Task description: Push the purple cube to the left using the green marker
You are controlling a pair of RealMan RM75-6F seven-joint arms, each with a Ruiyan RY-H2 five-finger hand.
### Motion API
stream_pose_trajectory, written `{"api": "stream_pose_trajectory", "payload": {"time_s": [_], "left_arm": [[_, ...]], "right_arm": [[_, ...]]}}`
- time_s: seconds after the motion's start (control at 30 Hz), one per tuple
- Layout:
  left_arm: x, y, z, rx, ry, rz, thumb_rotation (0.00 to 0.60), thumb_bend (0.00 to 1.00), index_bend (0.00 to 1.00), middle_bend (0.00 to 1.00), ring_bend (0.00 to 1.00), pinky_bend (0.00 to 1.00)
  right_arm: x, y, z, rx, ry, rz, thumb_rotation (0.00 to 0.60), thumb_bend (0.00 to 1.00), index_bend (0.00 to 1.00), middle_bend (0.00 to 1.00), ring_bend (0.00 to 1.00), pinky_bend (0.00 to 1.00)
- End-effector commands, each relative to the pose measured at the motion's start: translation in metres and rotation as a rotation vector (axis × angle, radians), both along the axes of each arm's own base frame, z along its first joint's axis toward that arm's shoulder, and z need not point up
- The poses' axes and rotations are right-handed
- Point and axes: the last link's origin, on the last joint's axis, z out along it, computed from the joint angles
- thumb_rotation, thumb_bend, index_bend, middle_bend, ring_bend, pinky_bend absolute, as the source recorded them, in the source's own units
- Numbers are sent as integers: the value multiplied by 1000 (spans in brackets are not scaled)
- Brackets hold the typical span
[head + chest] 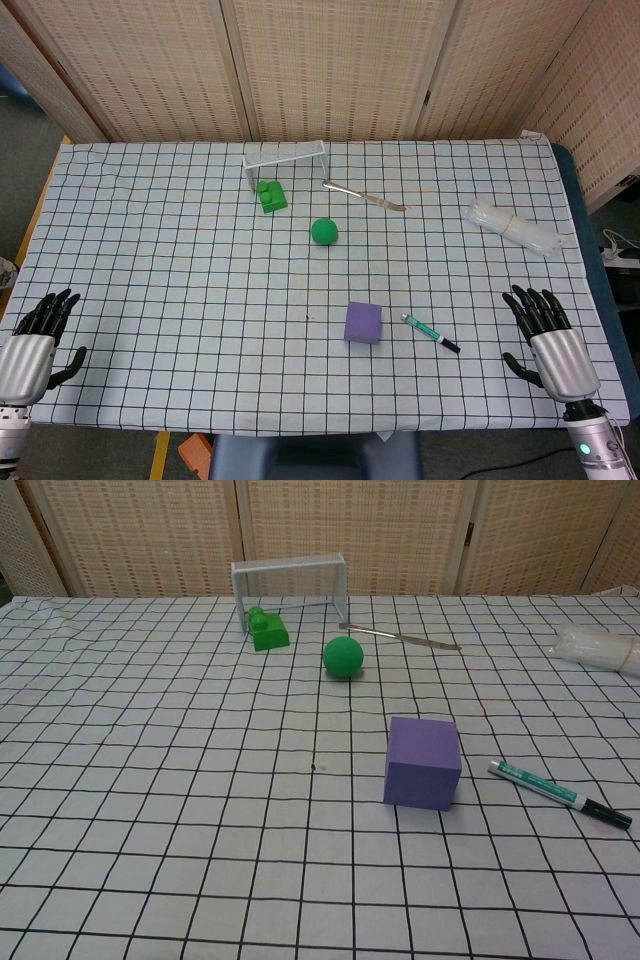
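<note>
The purple cube (363, 322) (423, 762) sits on the checked cloth near the table's front middle. Just to its right lies the green marker (430, 332) (558, 793), flat on the cloth with its black cap pointing right and toward the front edge. My right hand (545, 335) hovers at the front right corner, fingers spread and holding nothing, well to the right of the marker. At the front left corner my left hand (35, 340) hovers open and empty too. Neither hand shows in the chest view.
A green ball (324, 231) (343, 656) lies behind the cube. A green brick (271, 195) (268, 630) sits by a small white goal frame (285, 160) (290, 580). A metal utensil (365, 196) (400, 636) and a clear plastic bundle (512, 226) (600, 645) lie toward the back right.
</note>
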Motion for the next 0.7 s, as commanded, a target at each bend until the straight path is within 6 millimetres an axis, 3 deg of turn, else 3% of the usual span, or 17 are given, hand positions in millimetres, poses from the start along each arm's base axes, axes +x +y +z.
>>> {"api": "stream_pose_trajectory", "payload": {"time_s": [0.03, 0.27, 0.53, 0.7], "left_arm": [[1, 0, -1, 0, 0, -4, 600, 391, 0, 0, 0, 187], [1, -1, -4, -21, -1, 2, 600, 393, 0, 0, 0, 187], [3, -5, 4, -25, -47, -21, 600, 394, 0, 0, 0, 187], [2, -3, 5, -52, -73, -27, 600, 396, 0, 0, 0, 187]], "right_arm": [[-2, 0, 0, -3, 5, -7, 600, 144, 0, 0, 0, 0], [-2, -2, -7, -16, -38, -43, 600, 144, 3, 8, 0, 0], [17, -8, -39, -23, -98, -113, 600, 144, 279, 258, 19, 0], [39, -23, -58, 25, -61, -127, 600, 144, 314, 286, 44, 0]]}}
